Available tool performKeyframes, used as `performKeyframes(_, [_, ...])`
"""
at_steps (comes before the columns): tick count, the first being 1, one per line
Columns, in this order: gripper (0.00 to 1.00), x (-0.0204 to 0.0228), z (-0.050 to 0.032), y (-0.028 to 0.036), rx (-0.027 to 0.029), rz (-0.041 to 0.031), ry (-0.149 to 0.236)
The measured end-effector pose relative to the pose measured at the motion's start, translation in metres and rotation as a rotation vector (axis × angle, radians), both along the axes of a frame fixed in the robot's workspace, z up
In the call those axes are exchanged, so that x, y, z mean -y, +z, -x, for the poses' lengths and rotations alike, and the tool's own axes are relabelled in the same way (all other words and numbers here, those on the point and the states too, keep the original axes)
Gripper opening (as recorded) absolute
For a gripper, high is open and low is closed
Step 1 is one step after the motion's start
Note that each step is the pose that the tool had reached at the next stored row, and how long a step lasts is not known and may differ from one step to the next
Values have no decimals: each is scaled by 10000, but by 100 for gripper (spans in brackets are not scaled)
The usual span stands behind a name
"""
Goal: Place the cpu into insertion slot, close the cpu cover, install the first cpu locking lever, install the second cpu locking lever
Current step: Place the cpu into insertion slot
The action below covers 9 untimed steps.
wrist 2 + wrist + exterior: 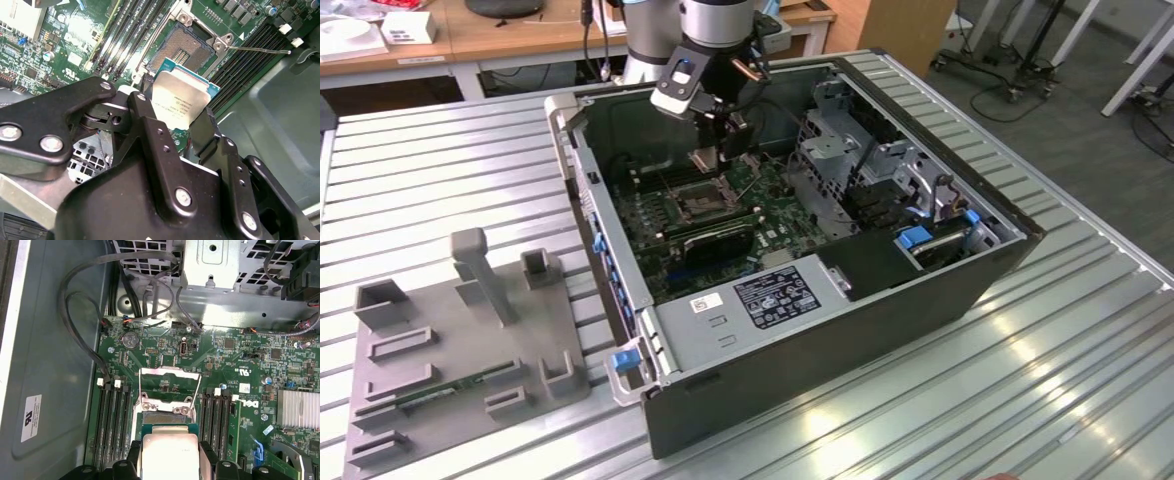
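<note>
1. In the exterior view, the open computer case [854, 300] lies on the slatted worktop [440, 170], about midway between its edges. My arm reaches down into the case. The jaws are closed on the cpu [704, 158], holding it above the motherboard [720, 235], over the insertion slot [698, 205] and apart from it.
2. In the second wrist view, the jaws clamp the cpu [177, 100] by two opposite edges, with its pale face toward the camera. The insertion slot [184, 46] lies bare beyond it, between the memory slots [125, 30]. A thin locking lever [260, 50] is swung aside.
3. In the first wrist view, the cpu [167, 455] hangs near the insertion slot [162, 417]. The cpu cover [170, 380] stands raised at the slot's far edge, with the board showing through its cut-out.
4. I judge that the first step is in hand, since the chip is carried and not seated, and the cover and levers are open. Placing it calls for squaring the chip to the socket rim and lowering it flat, because a tilt could harm the contacts.
</note>
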<state>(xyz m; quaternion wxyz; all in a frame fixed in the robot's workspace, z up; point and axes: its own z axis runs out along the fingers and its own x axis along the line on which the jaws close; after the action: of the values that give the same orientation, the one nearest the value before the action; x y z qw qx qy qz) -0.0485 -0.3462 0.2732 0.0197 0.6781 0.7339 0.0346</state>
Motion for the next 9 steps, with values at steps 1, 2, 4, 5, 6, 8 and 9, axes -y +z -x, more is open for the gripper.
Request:
performKeyframes(1, [54, 0, 0, 0, 0, 1, 0])
performKeyframes(2, [54, 0, 0, 0, 0, 0, -1])
performKeyframes(4, [54, 0, 0, 0, 0, 1, -2])
performKeyframes(5, [54, 0, 0, 0, 0, 1, -18])
performKeyframes(6, [54, 0, 0, -1, 0, 0, -81])
performKeyframes(8, [54, 0, 0, -3, 1, -1, -333])
performKeyframes(9, [54, 0, 0, -4, 0, 0, -481])
